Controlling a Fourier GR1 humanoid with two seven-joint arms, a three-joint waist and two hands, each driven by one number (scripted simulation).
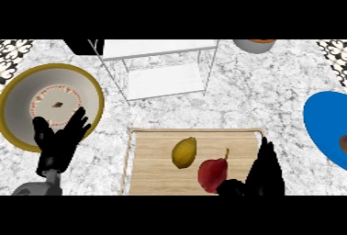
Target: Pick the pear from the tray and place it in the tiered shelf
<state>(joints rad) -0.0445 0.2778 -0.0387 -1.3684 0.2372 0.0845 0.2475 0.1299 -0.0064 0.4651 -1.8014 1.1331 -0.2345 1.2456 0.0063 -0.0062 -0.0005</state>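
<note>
A wooden tray (156,179) lies at the front middle of the counter. On it sit a yellow-brown oval fruit (183,152) and, to its right, a dark red pear (213,173) with a thin stem. My right hand (265,170) stands at the tray's right edge, fingers straight and pointing away, thumb low beside the pear. It holds nothing. The white wire tiered shelf (161,69) stands behind the tray. My left hand (59,137) rests open at the left, fingers up, over the edge of a bowl.
A large gold-rimmed bowl (20,92) sits at the left. A blue plate (324,119) lies at the right edge. A grey cup (254,45) stands at the back right, and a black object (82,47) is behind the shelf.
</note>
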